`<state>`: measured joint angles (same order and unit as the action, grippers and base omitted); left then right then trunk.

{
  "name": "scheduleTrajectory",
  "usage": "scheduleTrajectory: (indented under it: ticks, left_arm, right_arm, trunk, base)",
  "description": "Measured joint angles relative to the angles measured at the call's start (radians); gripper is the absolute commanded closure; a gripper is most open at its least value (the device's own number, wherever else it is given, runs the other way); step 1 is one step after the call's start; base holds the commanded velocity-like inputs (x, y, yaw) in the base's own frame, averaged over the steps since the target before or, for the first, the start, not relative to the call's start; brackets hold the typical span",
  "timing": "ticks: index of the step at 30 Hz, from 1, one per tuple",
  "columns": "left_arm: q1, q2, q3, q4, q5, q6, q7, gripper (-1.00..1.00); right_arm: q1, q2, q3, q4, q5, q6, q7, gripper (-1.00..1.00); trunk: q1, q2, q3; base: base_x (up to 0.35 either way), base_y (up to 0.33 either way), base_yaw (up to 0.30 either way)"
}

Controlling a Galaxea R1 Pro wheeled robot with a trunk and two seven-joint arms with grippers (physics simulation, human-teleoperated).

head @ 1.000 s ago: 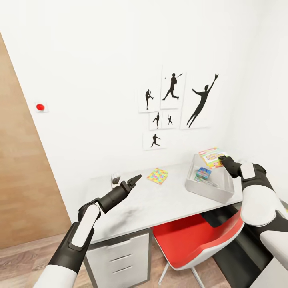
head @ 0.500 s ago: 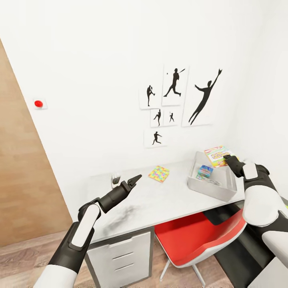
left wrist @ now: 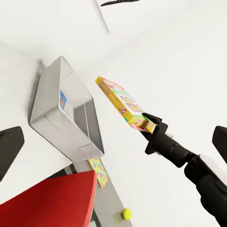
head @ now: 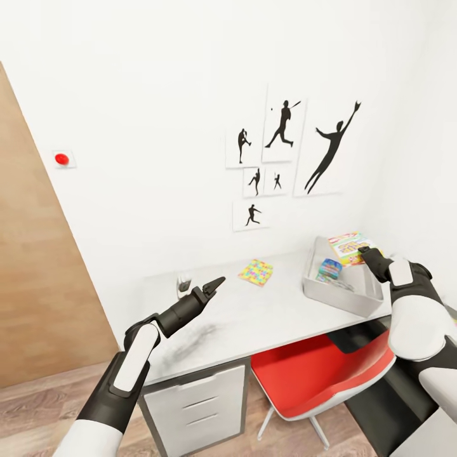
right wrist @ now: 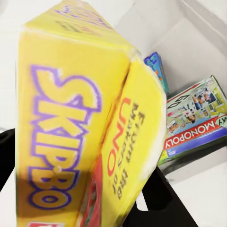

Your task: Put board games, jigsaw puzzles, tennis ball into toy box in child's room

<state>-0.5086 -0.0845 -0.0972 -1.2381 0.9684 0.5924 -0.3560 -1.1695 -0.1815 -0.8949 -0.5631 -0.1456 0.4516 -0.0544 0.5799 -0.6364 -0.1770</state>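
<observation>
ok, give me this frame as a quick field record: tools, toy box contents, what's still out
right tool: shut on Skip-Bo box, held above the toy box
left tool: open, empty, over the light grey desk top
in toy box: Monopoly box, small blue box
still out: one jigsaw puzzle on light desk top; second puzzle and tennis ball past the box
under desk: red chair

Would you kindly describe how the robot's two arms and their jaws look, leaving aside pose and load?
Both arms are built of glossy white shells over black joints and black forearms. The left gripper ends in slim, black, pointed jaws. The right gripper is likewise black, behind a rounded white wrist shell. No cables or markings show.
</observation>
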Motion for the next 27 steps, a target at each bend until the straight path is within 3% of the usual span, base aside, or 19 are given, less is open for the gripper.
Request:
scheduleTrajectory:
  ticks: [12,21,27]
  left_arm:
    - [-0.001,-0.005,-0.001,-0.002,0.000,0.001,-0.002,-1.00]
    - [-0.001,-0.007,-0.002,-0.003,0.000,0.001,-0.003,-1.00]
    - [-0.001,-0.008,-0.002,-0.003,0.000,0.001,-0.003,-1.00]
  right_arm:
    - [0.004,-0.021,0.000,0.000,-0.031,0.001,0.001,1.00]
    - [0.005,-0.025,0.000,0.000,-0.036,0.002,0.002,1.00]
    - [0.005,-0.045,0.000,-0.001,-0.038,0.002,0.001,1.00]
  trunk:
    - [0.000,0.000,-0.020]
    - [0.000,0.000,-0.034]
    - [0.000,0.000,-0.044]
  base:
    - [0.073,0.241,0.000]
    - [0.023,0.069,0.000]
    - [0.006,0.019,0.000]
